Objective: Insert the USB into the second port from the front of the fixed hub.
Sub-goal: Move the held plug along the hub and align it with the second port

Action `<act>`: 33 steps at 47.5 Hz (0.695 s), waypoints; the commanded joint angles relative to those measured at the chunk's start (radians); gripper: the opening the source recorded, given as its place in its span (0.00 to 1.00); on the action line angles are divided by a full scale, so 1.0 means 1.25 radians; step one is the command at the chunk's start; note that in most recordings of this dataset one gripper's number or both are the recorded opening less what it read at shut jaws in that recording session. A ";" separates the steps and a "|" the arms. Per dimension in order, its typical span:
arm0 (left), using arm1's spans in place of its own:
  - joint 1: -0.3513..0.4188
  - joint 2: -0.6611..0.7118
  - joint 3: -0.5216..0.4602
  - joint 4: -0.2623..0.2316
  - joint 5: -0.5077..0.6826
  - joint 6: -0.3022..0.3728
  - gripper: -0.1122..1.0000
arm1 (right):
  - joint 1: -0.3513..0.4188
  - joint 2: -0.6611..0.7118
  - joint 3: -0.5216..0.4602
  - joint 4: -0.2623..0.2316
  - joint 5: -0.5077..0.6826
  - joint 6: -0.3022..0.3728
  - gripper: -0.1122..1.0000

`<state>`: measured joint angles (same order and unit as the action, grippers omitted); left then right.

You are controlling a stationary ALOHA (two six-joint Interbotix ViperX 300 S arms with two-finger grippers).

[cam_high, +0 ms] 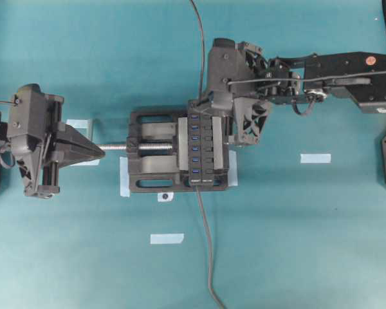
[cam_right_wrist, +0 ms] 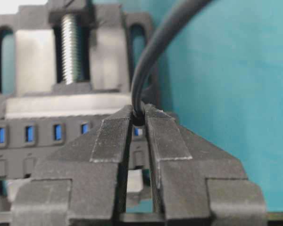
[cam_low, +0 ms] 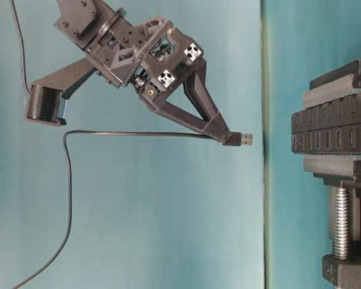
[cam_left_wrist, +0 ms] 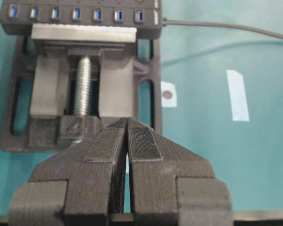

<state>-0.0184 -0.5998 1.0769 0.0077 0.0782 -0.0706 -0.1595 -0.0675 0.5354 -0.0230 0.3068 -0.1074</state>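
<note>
My right gripper is shut on the USB, a small black plug whose metal tip points toward the fixed hub with a clear gap between them. Its thin cable trails back from the plug. In the right wrist view the fingertips pinch the plug's cable end above the hub's row of blue ports. Overhead, the right gripper hovers over the far end of the hub. My left gripper rests shut and empty to the left, its tips facing the vise.
A bulky black vise with a silver screw clamps the hub. The hub's own cable runs toward the front edge. Pale tape strips lie on the teal surface.
</note>
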 commanded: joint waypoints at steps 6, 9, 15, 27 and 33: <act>-0.001 -0.001 -0.016 0.001 -0.006 -0.001 0.10 | 0.020 -0.037 -0.018 0.004 -0.001 0.032 0.16; -0.001 -0.001 -0.016 0.001 -0.006 0.000 0.10 | 0.026 -0.038 -0.017 0.005 -0.001 0.033 0.16; -0.001 -0.001 -0.016 0.001 -0.006 0.000 0.10 | 0.042 -0.038 -0.015 0.005 -0.001 0.034 0.16; 0.000 -0.001 -0.015 0.001 -0.007 0.000 0.10 | 0.067 -0.036 -0.015 0.005 -0.001 0.037 0.16; -0.001 -0.001 -0.015 0.001 -0.007 0.000 0.10 | 0.075 -0.036 -0.015 0.006 -0.001 0.037 0.16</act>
<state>-0.0184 -0.5983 1.0753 0.0077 0.0782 -0.0706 -0.0736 -0.0859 0.5338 -0.0169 0.3099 -0.0706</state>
